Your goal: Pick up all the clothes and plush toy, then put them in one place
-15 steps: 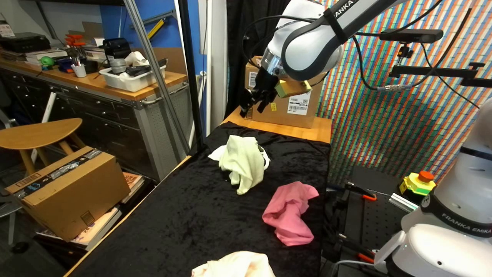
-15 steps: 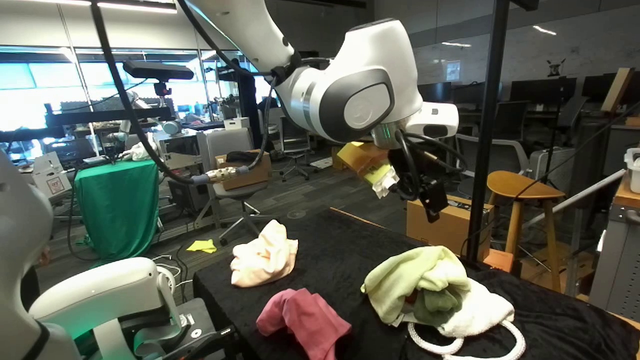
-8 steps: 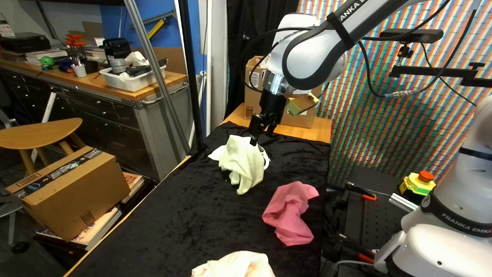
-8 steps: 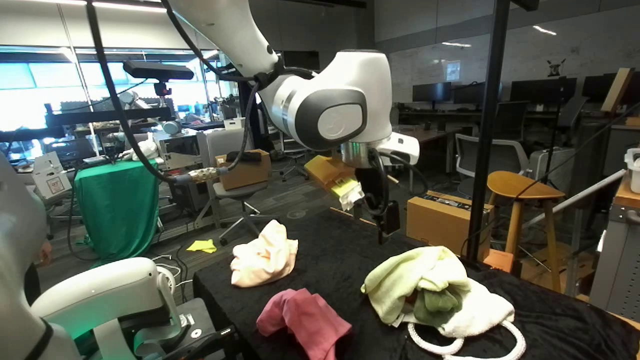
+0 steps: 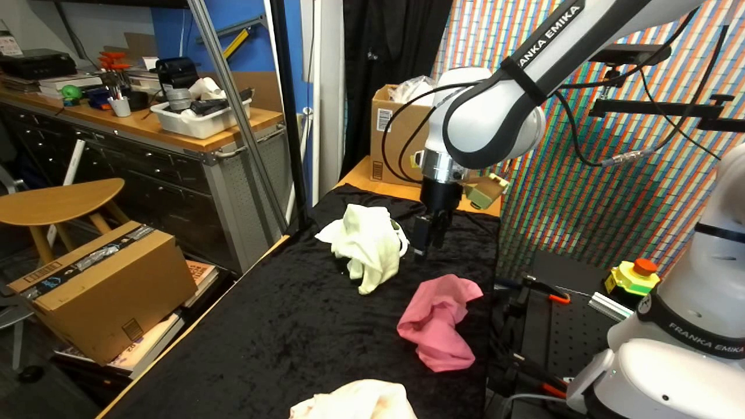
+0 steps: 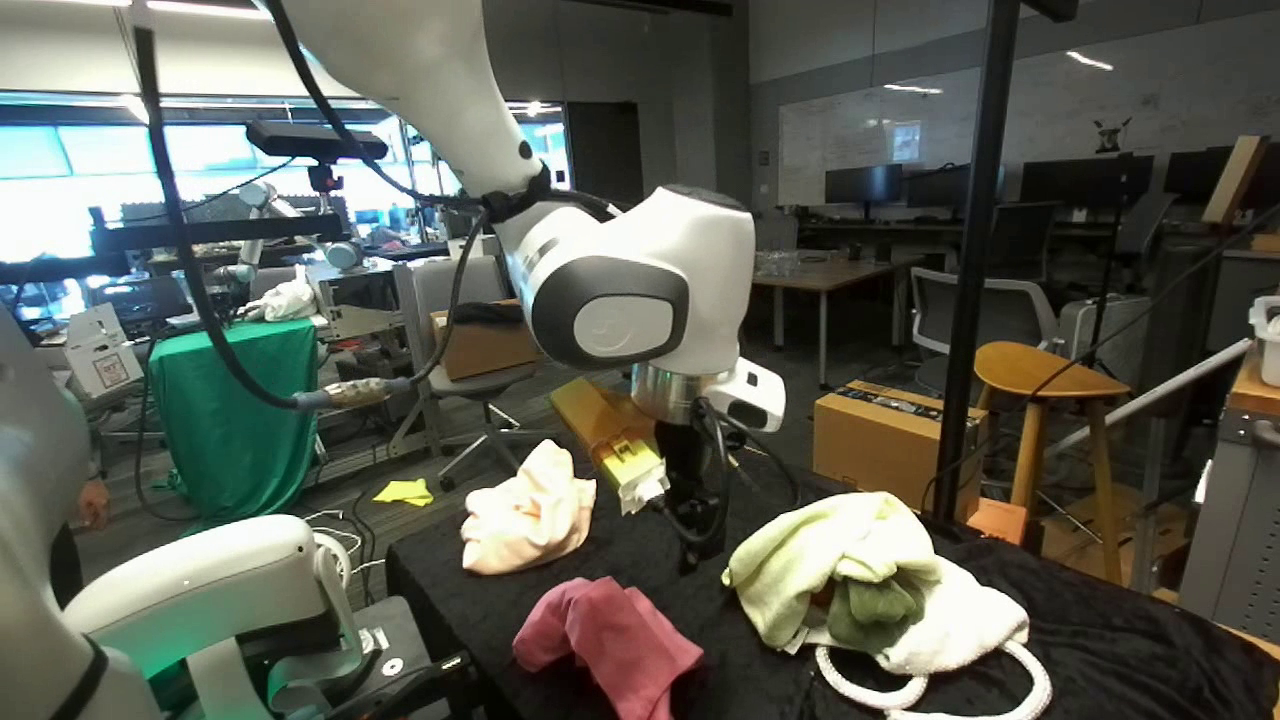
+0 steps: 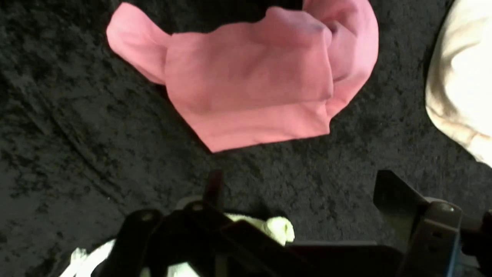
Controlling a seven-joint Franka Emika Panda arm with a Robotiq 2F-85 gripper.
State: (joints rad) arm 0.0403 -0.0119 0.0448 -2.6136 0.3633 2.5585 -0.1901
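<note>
The hand [image 7: 300, 184] is pointed down over the bench [image 5: 359, 176], its fingers [image 7: 396, 202] spread wide apart. Most of the bench top is covered by a black velvety cover [image 5: 279, 326]. In the wrist view, the crumpled pink cloth [image 7: 250, 80] is shown just beyond the fingertips and clear of them, while the peach-cream cloth [image 7: 469, 77] is cut off at the right edge. In an exterior view, the pale green cloth [image 6: 825, 545] is seen at the right, heaped against and partly over the white rope-handled cloth [image 6: 962, 618]. There the pink cloth is placed at the near left, the peach-cream cloth is bunched farther off on the left, and the hand is held between the peach-cream and pale green cloths. Beneath a fold of the pale green cloth, a red-orange patch [image 6: 822, 598] is glimpsed, too hidden to be named with certainty as the plush toy. At the far end of the bench, a brown cardboard box [image 5: 397, 137] is partly hidden by the robot arm [image 5: 483, 125].
</note>
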